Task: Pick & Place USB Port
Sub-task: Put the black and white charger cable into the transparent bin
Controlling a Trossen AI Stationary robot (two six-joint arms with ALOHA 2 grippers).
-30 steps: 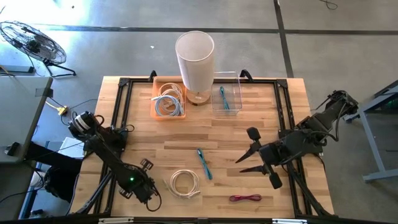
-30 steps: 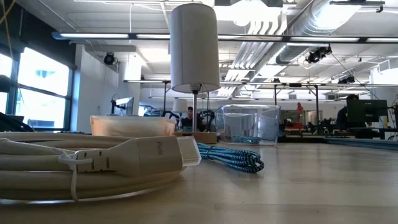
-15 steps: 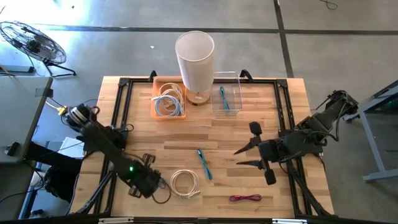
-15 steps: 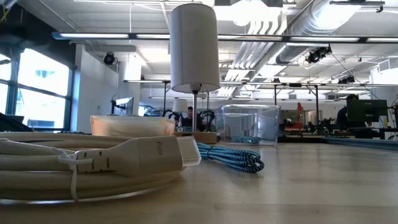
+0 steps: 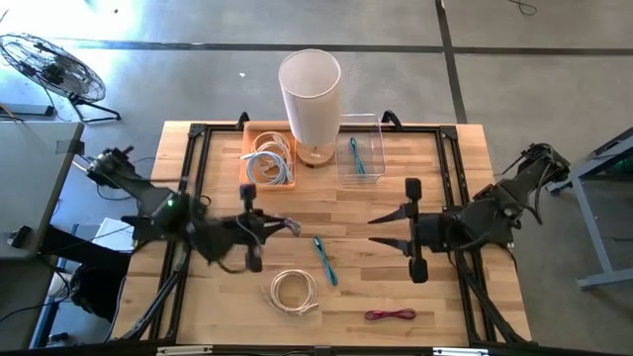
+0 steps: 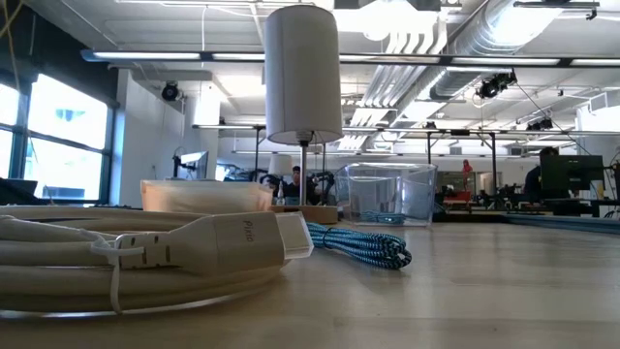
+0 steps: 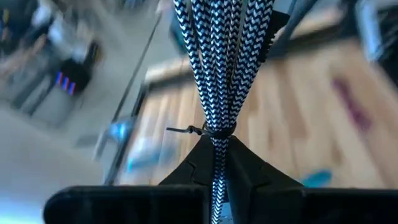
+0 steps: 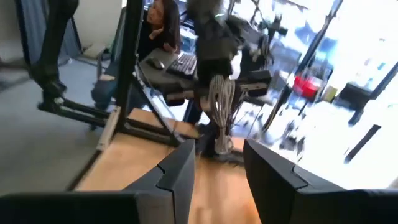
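My left gripper point(image 5: 272, 226) hovers over the table's left-middle, shut on a bundled black-and-white braided cable point(image 7: 214, 62). The right wrist view shows that bundle point(image 8: 219, 102) under the left gripper. My right gripper point(image 5: 386, 230) is open above the table's right-middle, pointing toward the left gripper and touching nothing. On the wood lie a blue braided cable point(image 5: 323, 259), a white coiled cable point(image 5: 294, 292) and a red cable point(image 5: 391, 315). The low view shows the white cable's plug point(image 6: 242, 242) and the blue cable point(image 6: 363, 247), and no gripper. My left gripper pinches the braided cable bundle between its two fingers point(image 7: 186, 171), just below the thin tie point(image 7: 211, 132) that binds the strands. The fingers lie along the bundle, which runs out past their tips. The bundle is lifted clear of the table.
At the far edge stand an orange bin with white cables point(image 5: 267, 155), a white lamp point(image 5: 312, 94) and a clear bin holding a blue cable point(image 5: 358, 153). Bare wood lies between the two grippers. A person sits at a desk beyond the table point(image 8: 161, 25).
My left arm has swung from the table's near-left corner toward the middle, moving right and toward the far edge, and now points to the right. My right gripper has shifted slightly toward the far edge and rolled, staying open.
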